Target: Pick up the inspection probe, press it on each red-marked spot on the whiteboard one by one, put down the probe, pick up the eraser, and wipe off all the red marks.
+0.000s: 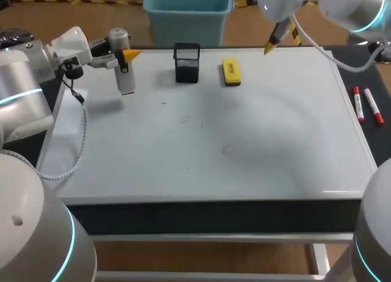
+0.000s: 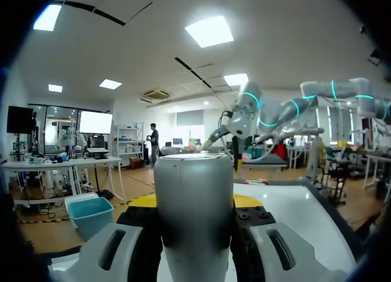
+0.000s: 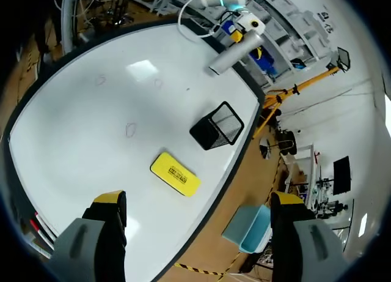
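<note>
Gripping a white cylindrical plastic probe [image 1: 125, 74] upright in the left jaws, closed on its barrel from both sides, over the rear left corner of the flat white whiteboard [image 1: 275, 147]. With the right jaws wide apart and empty, above the rear edge near the flat yellow eraser [image 1: 231, 71], lying beside a black mesh pen cup [image 1: 187, 63]. Judging by the faint red marks [image 1: 184, 118] on the board: pickup done, wiping certainly left, pressing impossible to tell.
</note>
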Robot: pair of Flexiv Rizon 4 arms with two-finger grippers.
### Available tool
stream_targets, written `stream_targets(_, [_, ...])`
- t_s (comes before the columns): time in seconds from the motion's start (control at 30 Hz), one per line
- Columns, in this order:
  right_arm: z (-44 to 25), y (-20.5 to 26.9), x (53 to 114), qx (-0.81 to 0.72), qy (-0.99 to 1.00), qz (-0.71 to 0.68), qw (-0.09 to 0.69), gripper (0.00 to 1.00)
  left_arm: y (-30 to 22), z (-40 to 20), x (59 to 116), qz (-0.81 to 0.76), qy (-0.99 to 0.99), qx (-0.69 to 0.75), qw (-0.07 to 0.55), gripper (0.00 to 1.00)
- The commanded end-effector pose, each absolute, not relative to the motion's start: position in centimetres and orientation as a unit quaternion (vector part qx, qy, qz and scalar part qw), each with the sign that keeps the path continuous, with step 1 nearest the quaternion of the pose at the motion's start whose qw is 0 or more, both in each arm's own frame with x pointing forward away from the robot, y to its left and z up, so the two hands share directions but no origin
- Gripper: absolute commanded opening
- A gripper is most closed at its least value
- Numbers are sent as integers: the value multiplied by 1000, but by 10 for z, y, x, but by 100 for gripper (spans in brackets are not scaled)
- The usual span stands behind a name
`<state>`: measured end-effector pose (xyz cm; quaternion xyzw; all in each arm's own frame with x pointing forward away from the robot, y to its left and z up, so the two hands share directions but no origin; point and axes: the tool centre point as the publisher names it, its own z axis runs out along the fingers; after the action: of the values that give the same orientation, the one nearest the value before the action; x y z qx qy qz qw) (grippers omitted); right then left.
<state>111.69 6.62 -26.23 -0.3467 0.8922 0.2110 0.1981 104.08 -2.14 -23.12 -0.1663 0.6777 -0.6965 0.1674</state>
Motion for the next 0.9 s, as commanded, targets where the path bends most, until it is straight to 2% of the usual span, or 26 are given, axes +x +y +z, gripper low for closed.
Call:
stream_targets(0.03, [-258,67,1118,-521,853,13,-9,100,-22,-231,1041,-698,676,-166,169,0])
stream_targets(0.3, [-258,67,1118,-521,853,13,-9,100,-22,-231,1041,-698,676,-166,169,0])
stream_targets(0.53, [-282,76,1126,-573,817,-5,-66,100,-22,-231,1041,-698,676,-166,169,0])
stream_targets(0.9, [-312,79,1122,-627,773,-30,-94,100,-22,-231,1041,-698,676,-166,169,0])
